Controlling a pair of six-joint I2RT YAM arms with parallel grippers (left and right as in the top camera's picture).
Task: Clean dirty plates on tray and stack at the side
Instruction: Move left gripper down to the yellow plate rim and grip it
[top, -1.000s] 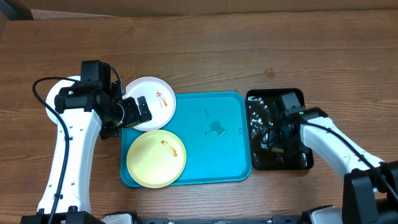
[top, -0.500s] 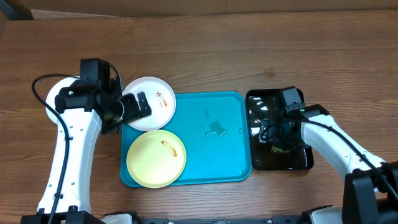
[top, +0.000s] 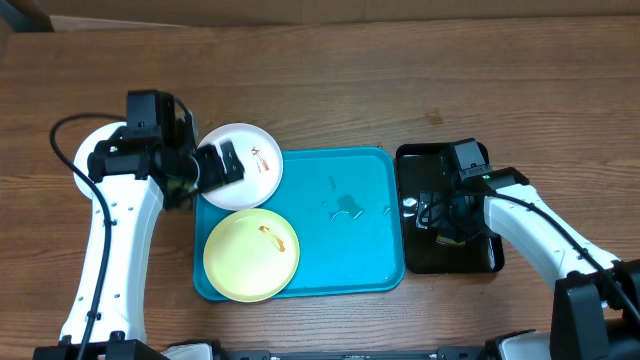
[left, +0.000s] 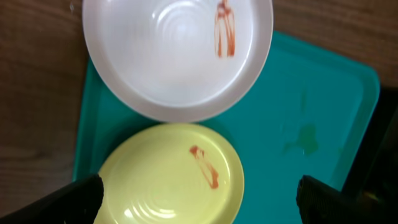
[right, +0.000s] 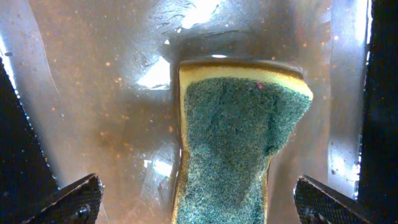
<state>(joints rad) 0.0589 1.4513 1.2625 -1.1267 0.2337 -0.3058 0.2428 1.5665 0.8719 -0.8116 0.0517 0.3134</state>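
A white plate (top: 250, 160) with an orange smear lies over the far left corner of the turquoise tray (top: 350, 250). A pale yellow-green plate (top: 250, 256) with a small smear sits on the tray's near left. Both show in the left wrist view: the white plate (left: 177, 56), the yellow plate (left: 168, 180) and the tray (left: 298, 93). My left gripper (top: 216, 168) is open and empty over the white plate's left edge; its fingers (left: 199, 205) are wide apart. My right gripper (top: 446, 215) is open above a green-and-yellow sponge (right: 236, 143), its fingers (right: 199, 202) either side of it. What seems to be another white plate (top: 76, 172) lies mostly hidden under the left arm.
A glossy black tray (top: 420, 162) holding wet film and the sponge stands right of the turquoise tray. A brown box edge runs along the table's far side. The tray's right half holds only a faint wet mark (top: 345, 205).
My left gripper has shifted slightly toward the far side over the white plate. The right gripper has stayed over the sponge; the wet glints in the black tray have changed.
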